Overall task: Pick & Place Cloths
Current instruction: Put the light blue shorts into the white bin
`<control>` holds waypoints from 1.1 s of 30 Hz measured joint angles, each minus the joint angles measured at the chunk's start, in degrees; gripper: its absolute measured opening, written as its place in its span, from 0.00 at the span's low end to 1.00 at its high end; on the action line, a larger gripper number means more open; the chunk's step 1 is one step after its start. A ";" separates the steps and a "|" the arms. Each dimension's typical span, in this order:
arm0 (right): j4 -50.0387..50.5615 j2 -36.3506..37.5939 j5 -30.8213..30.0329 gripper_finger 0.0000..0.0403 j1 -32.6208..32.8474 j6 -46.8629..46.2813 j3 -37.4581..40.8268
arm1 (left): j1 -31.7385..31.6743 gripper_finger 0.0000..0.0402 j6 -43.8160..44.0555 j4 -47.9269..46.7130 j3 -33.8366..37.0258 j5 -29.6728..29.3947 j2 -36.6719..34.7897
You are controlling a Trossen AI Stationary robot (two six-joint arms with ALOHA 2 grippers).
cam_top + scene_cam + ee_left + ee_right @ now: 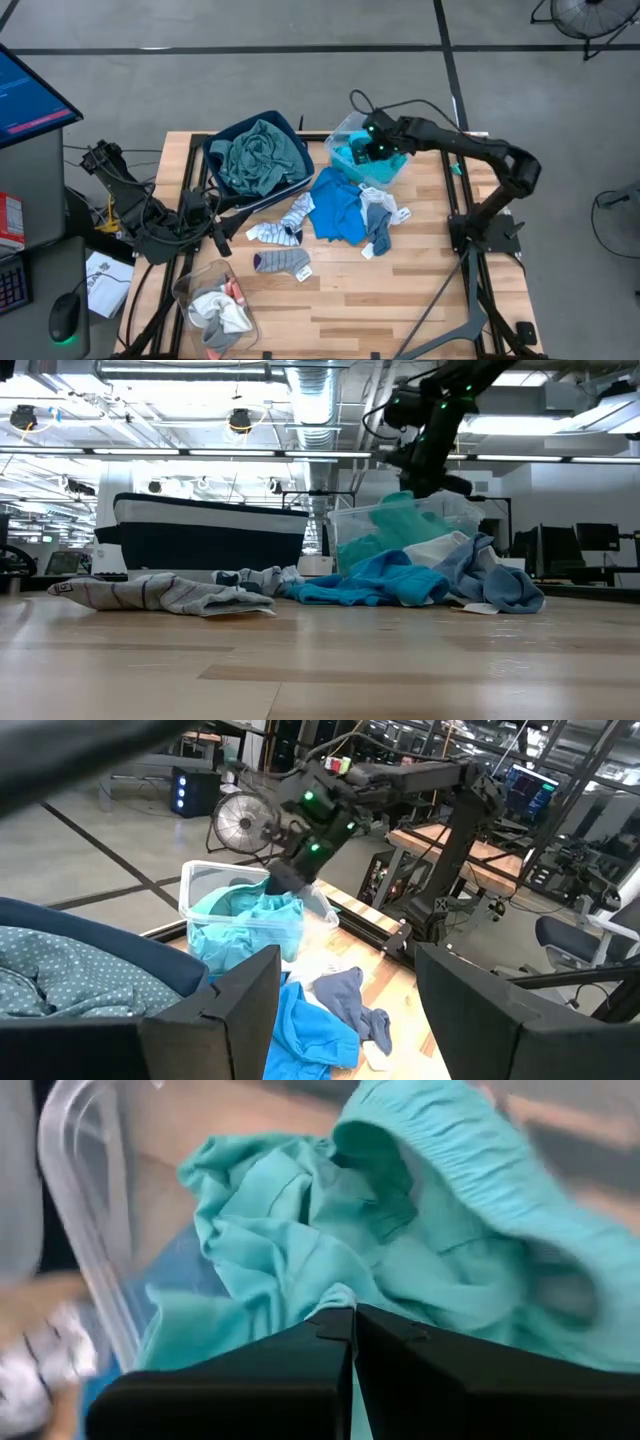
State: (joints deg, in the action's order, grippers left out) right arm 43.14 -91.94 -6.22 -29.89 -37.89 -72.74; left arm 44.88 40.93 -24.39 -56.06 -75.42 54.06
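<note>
My right gripper [368,150] reaches over the clear tub [392,172] at the table's far side and is shut on the turquoise top [420,1230] that fills it. A bright blue top [335,205] lies on the table in front of the tub, with a grey-blue garment [378,222] beside it. Striped socks [278,230] and a grey-and-purple sock [282,262] lie flat nearer the middle. The teal-green shirt [258,155] sits in the dark blue bin [215,150]. My left gripper [350,1010] waits open at the table's left edge, next to the bin. My right gripper pinches a small raised fold of the turquoise top [338,1294] between its two shut fingertips, coming from above and slanting down. The cloth rises to a peak [400,502] under the fingers, while the rest of the top lies bunched in the clear tub.
A second clear tub [215,310] with white socks stands at the near left corner. Bare wood [400,300] spreads across the near right part of the table. Cables and a monitor sit beyond the left edge.
</note>
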 joint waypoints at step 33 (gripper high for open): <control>-1.25 -2.60 -9.23 0.00 -4.79 -32.33 0.16 | -0.02 0.53 -0.14 0.01 -0.01 0.34 0.02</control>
State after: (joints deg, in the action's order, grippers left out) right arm 41.89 -94.53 -15.45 -34.68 -70.22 -72.58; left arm 44.86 40.79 -24.38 -56.07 -75.07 54.08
